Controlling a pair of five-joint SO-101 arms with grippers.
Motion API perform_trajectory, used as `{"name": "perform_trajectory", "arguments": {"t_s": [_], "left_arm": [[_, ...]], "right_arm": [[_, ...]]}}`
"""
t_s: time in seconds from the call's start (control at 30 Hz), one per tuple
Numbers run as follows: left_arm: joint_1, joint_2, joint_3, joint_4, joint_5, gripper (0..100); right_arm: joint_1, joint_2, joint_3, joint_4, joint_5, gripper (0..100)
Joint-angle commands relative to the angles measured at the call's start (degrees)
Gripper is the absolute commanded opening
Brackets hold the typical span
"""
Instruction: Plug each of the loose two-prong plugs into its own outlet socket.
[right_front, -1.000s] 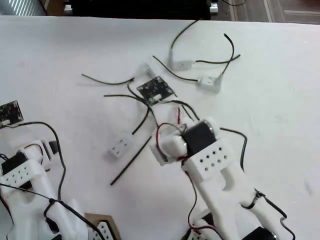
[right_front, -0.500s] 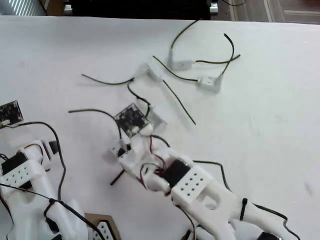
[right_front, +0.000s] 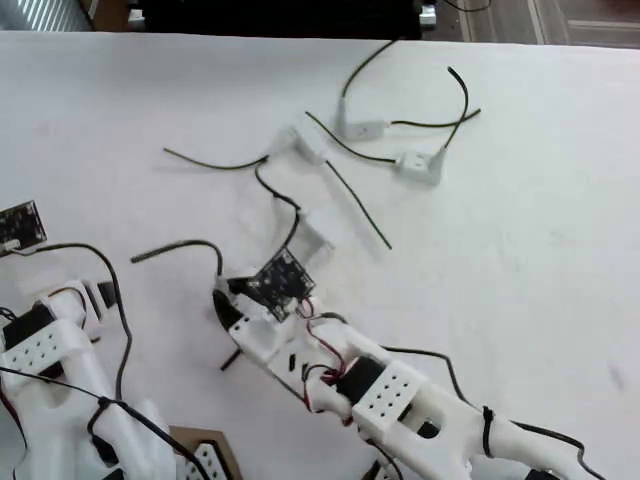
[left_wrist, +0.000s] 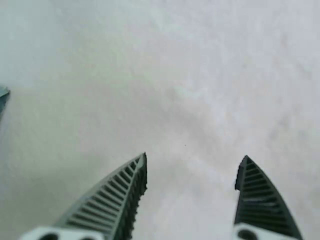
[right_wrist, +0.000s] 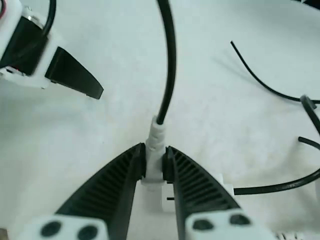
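White plastic, nipped at its narrow neck: that is what the right pincer (right_wrist: 155, 152) has, its ribbed fingers pressed together on a white connector (right_wrist: 154, 136) just where the black cord (right_wrist: 167, 60) runs out of it. A wider white body shows below the fingers, and from here I cannot tell whether it carries prongs or holes. Gripping at the neck looks meant to leave the working end free and let the cord trail away. All this sits to the left of the dark circuit board (right_front: 280, 280) on the right arm's wrist, touching or nearly touching it. The left pincer (left_wrist: 192, 169) hangs spread over the bare bench (right_front: 520, 250), well off to the left arm's side of the board, holding nothing; I would guess it is parked there, ready to steady a socket. Just beyond the board lies a white block (right_front: 315, 228). Farther beyond are another corded white piece (right_front: 300, 143) and a pair of white connectors (right_front: 360, 128) with their leads looped loosely together, each a plug already seated in its socket.
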Motion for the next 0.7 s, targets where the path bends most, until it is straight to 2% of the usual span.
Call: {"name": "perform_trajectory", "arguments": {"t_s": [0.0, 0.33, 0.47, 0.67], "left_arm": [[0.75, -1.19, -0.18, -0.97, 0.00, 28], [0.75, -1.10, -0.18, -0.97, 0.00, 28], [0.75, -1.10, -0.18, -0.97, 0.00, 28], [0.75, -1.10, -0.18, -0.97, 0.00, 28]], "right_arm": [[-0.04, 4.97, -2.29, -1.89, 0.53, 1.7], [0.13, 20.97, -5.19, -14.55, 1.14, 1.7], [0.75, 22.64, -4.92, -16.92, 5.10, 1.7], [1.71, 22.55, -4.92, -20.00, 5.45, 1.7]]}}
